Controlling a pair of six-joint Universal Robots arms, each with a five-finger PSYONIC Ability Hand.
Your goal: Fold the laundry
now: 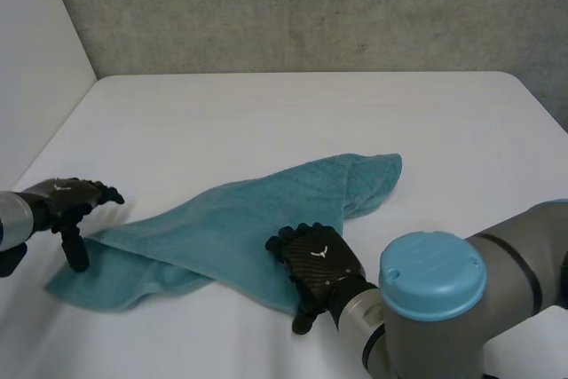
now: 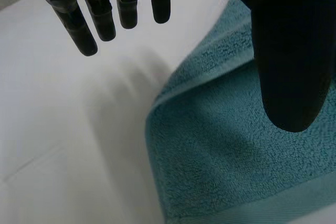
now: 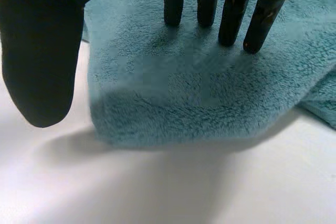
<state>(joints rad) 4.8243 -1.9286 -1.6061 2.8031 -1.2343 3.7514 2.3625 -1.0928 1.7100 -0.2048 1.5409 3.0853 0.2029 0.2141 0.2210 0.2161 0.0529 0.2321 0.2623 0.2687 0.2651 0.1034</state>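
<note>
A teal towel [image 1: 240, 224] lies loosely folded across the white table [image 1: 293, 122], running from the near left to the middle right. My left hand [image 1: 67, 206] hovers at the towel's left end, open, its thumb [image 2: 291, 51] above the towel [image 2: 231, 156] and its fingers [image 2: 105, 9] over bare table. My right hand [image 1: 315, 264] rests over the towel's near edge at the middle, open. In the right wrist view its straight fingers [image 3: 226, 9] reach down to the towel [image 3: 210, 87] and its thumb [image 3: 44, 56] hangs off the edge. Neither hand grips the cloth.
A grey concrete wall [image 1: 311, 6] stands behind the table. A pale side wall [image 1: 35, 59] closes the left. The table's right edge [image 1: 537, 104] runs down toward my right arm [image 1: 461, 308].
</note>
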